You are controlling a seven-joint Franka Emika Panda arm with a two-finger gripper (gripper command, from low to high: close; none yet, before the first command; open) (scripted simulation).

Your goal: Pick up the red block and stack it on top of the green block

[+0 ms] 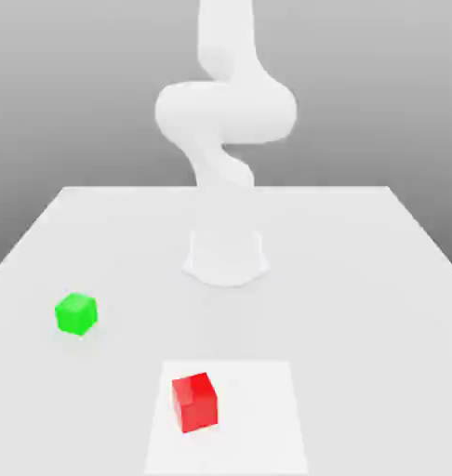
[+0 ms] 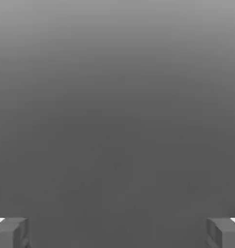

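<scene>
The red block sits on the table near the front edge in the exterior view, a little to that view's left of the middle. It rests on a paler square patch of the tabletop, toward the patch's left side, and stands flat with one corner turned slightly toward the camera. Nothing touches it.

The green block lies well apart from the red one, farther back and off toward the exterior view's left, near the table's left edge. It too stands flat on the bare surface, with nothing on top of it and nothing beside it.

Behind both blocks, the arm rises from a round white base at the middle of the table. Its links curl upward in a bend and run out of the top of the picture, so the arm stands high above the blocks.

In the hand view the gripper shows as two grey fingertips, one at each lower corner of the picture, set far apart. The jaws stand wide, with only a plain grey surface between them; they hold nothing.
</scene>
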